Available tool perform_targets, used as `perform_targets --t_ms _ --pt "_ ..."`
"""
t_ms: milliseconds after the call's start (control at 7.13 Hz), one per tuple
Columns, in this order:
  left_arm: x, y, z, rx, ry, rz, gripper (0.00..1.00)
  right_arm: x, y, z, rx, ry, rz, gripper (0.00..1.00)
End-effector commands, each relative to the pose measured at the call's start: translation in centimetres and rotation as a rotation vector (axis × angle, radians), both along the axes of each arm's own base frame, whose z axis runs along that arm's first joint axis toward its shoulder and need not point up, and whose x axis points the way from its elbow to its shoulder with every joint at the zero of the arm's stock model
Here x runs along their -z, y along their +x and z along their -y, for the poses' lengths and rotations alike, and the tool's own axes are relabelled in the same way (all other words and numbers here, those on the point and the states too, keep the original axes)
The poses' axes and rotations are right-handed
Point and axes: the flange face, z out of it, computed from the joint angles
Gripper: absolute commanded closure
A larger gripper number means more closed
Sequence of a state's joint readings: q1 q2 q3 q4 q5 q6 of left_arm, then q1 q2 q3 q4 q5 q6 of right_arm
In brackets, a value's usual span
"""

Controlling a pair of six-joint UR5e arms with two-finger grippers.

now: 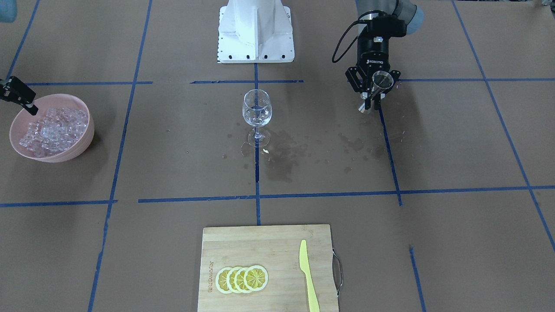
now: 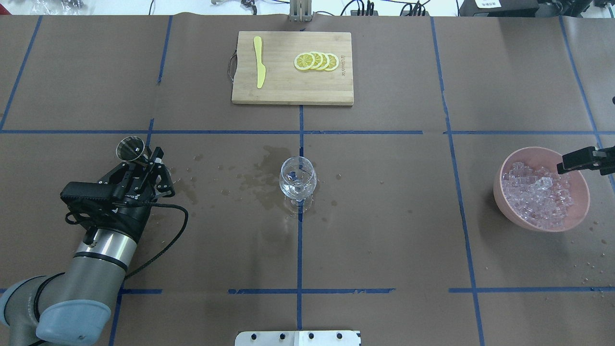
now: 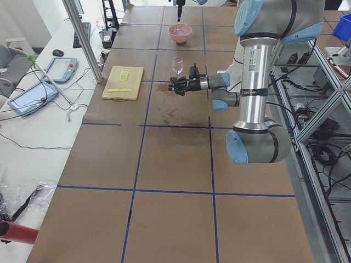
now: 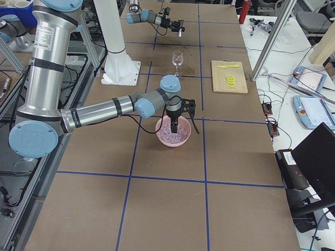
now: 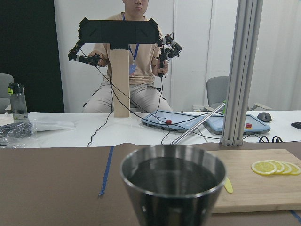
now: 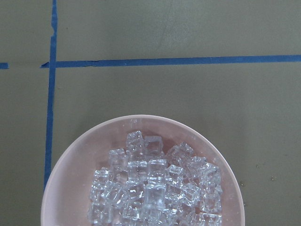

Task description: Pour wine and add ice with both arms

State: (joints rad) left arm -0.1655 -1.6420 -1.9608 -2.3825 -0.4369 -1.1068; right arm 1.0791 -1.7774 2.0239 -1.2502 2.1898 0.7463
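My left gripper (image 2: 144, 161) is shut on a steel jigger cup (image 2: 130, 148) and holds it above the table, left of the wine glass (image 2: 298, 180). It also shows in the front view (image 1: 373, 93), with the cup (image 1: 381, 81) mouth up. In the left wrist view the cup (image 5: 173, 188) fills the bottom; wine in it cannot be made out. The glass (image 1: 257, 110) stands upright at the table's middle. My right gripper (image 2: 579, 161) hangs open over the pink bowl (image 2: 499, 192) heaped with ice (image 2: 538, 197); I see nothing between its tips. The ice (image 6: 150, 188) shows below the right wrist.
A bamboo cutting board (image 1: 260, 247) with lemon slices (image 1: 243, 278) and a yellow knife (image 1: 308, 277) lies at the operators' side. Dark wet stains (image 1: 286, 151) spread around the glass's foot. The white pedestal (image 1: 256, 30) stands behind the glass.
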Motion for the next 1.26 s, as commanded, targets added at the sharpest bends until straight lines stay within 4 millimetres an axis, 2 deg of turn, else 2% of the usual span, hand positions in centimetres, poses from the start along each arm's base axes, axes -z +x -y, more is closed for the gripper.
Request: perform_targets --t_ms 0,140,421,561,841,1122 --pt "2.6 1.3 -0.1 -0.023 0.044 0.078 1.0 -0.2 -0.8 -0.2 0.013 0.001 -0.01 0.0" --pt "3.8 1.8 -0.1 -0.026 0.052 0.069 1.0 -0.3 -1.1 -0.3 0.011 -0.006 -0.009 0.0" --pt "7.9 3.1 -0.1 -0.039 0.102 0.129 1.0 -0.1 -2.0 -0.4 0.012 -0.005 -0.012 0.0" --pt "8.7 4.1 0.0 -0.041 0.11 0.137 1.0 -0.1 -2.2 -0.4 0.013 -0.002 -0.017 0.0" --pt "8.5 5.1 0.1 -0.044 0.111 0.16 1.0 -0.2 -3.0 -0.4 0.017 0.012 -0.041 0.0" --pt "11.0 5.8 -0.3 -0.054 0.135 0.164 1.0 -0.2 -3.1 -0.3 0.018 0.013 -0.04 0.0"
